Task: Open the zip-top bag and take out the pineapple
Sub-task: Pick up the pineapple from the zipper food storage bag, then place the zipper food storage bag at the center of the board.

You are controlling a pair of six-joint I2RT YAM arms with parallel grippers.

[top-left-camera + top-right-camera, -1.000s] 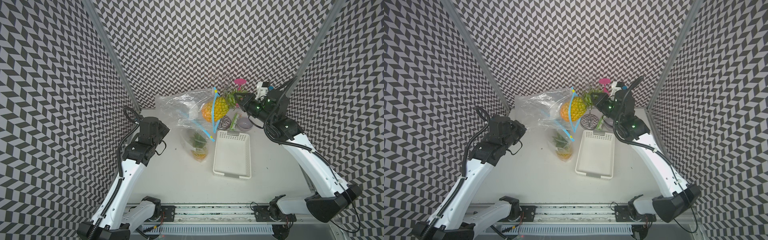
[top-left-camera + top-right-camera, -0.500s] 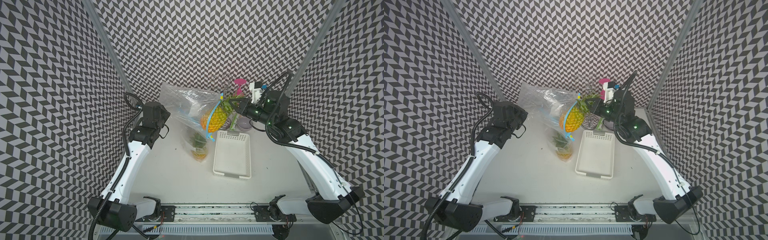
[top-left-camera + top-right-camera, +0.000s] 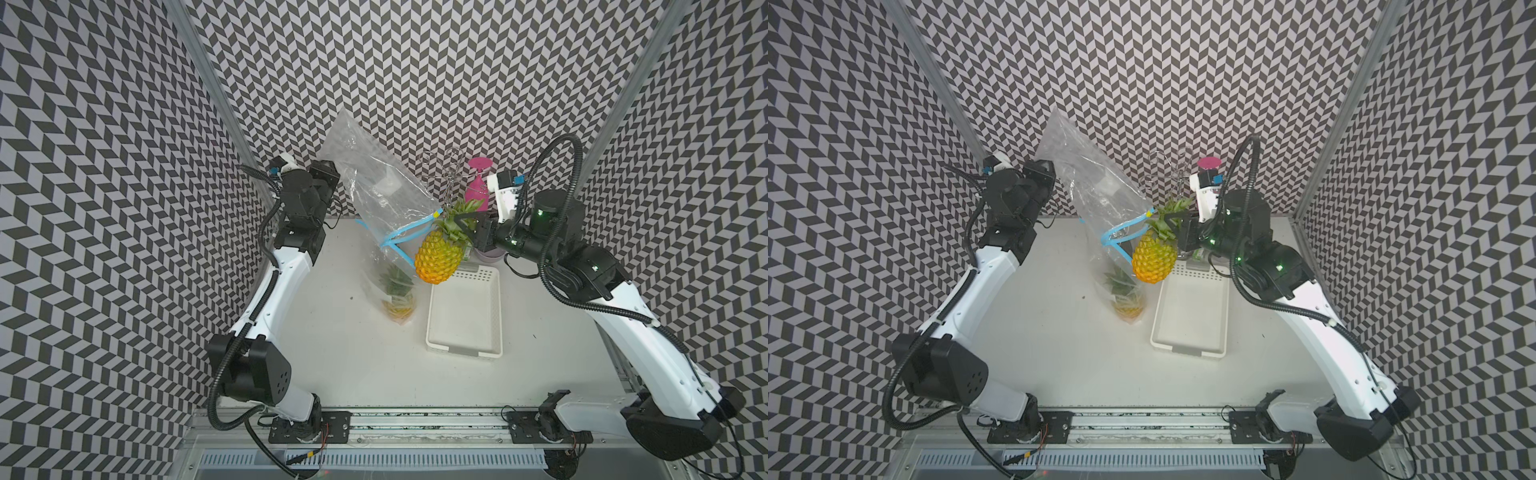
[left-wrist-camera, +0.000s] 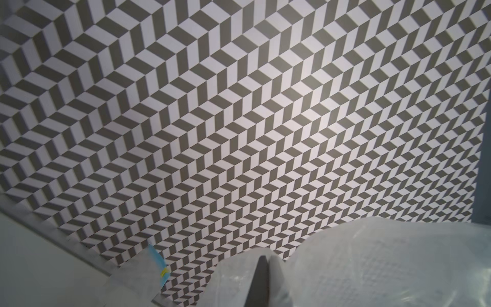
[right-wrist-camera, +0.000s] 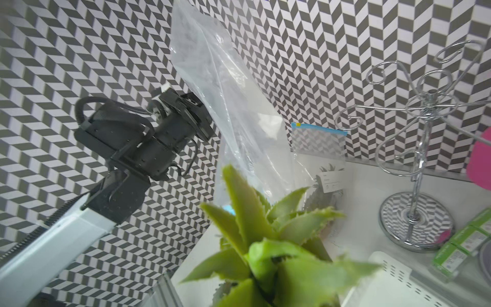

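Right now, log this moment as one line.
left gripper: shut on clear plastic zip-top bag | right gripper: shut on yellow pineapple crown | pineapple: hanging outside bag

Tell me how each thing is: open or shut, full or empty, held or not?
Big bag, open, looks empty, held up.
Pineapple, out, hanging by its leaves.
Left gripper, jaws shut on big bag.
Right gripper, jaws shut on pineapple leaves.
Small bag, on table, another pineapple inside, zip looks shut.
Tray, on table, empty.
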